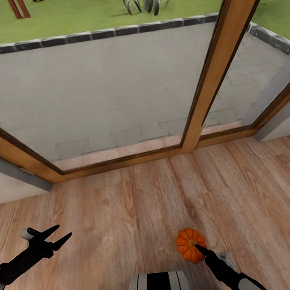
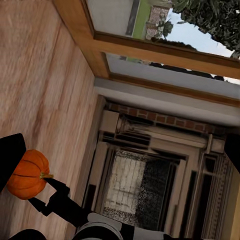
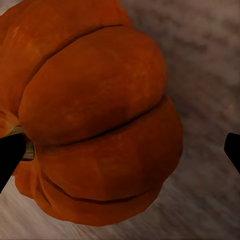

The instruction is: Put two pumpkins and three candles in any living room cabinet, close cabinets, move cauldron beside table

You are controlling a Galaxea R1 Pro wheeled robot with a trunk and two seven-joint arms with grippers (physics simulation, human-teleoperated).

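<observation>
While our right gripper (image 1: 200, 247) touches the ribbed, glossy orange pumpkin (image 1: 189, 243) above the wood-grain floor (image 1: 124, 209), we cannot tell if it grips, one fingertip at the stem and the other apart. Our left gripper (image 1: 56, 237) hangs spread, holding nothing. Left wrist view adds a brick fireplace (image 2: 150, 175).

The pumpkin (image 1: 190, 244) sits at the tip of the right gripper (image 1: 200, 248), above the floor (image 1: 137, 207); the left gripper (image 1: 56, 237) hangs well apart to its left. The window (image 1: 113, 90) stands ahead, past the floor; the patio (image 1: 90, 88) lies behind it.
</observation>
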